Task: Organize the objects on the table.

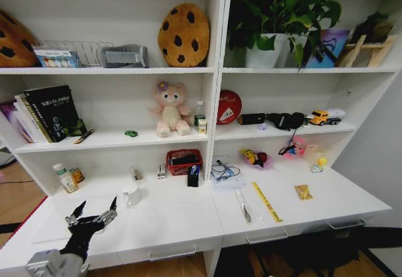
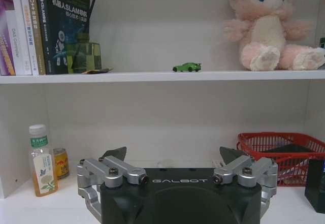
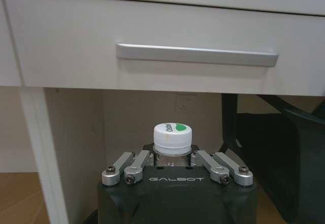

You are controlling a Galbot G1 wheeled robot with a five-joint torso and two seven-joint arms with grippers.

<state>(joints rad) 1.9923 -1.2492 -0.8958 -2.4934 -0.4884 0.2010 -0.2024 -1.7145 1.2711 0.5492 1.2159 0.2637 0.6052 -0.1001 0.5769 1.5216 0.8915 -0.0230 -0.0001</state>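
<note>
White-capped and clear, a small bottle [image 3: 172, 141] sits clamped between the fingers of my right gripper [image 3: 173, 159], held upright below the table [image 1: 188, 217], just in front of a drawer [image 3: 152, 46] with a long silver handle [image 3: 197, 54]. Beside it I see the table's white leg [image 3: 43, 148] and a dark chair [image 3: 284, 153] under the desk.

My left gripper [image 1: 92, 217] hovers over the near left part of the tabletop, its fingers [image 2: 114, 155] spread apart with nothing between them. Beyond it, at the far left against the back wall, stand a bottle of yellow drink [image 2: 41, 167] and a little orange tin [image 2: 61, 163], close together. A white mug [image 1: 131, 195] stands a bit right of the gripper.

Farther right on the table lie a red basket [image 1: 184, 161], a black box [image 1: 193, 175] just in front of it, a yellow ruler [image 1: 266, 201] and a pen [image 1: 244, 206].

On the shelf above are dark books [image 2: 56, 26], a green toy car [image 2: 187, 67] and a pink plush bear [image 2: 271, 23].
</note>
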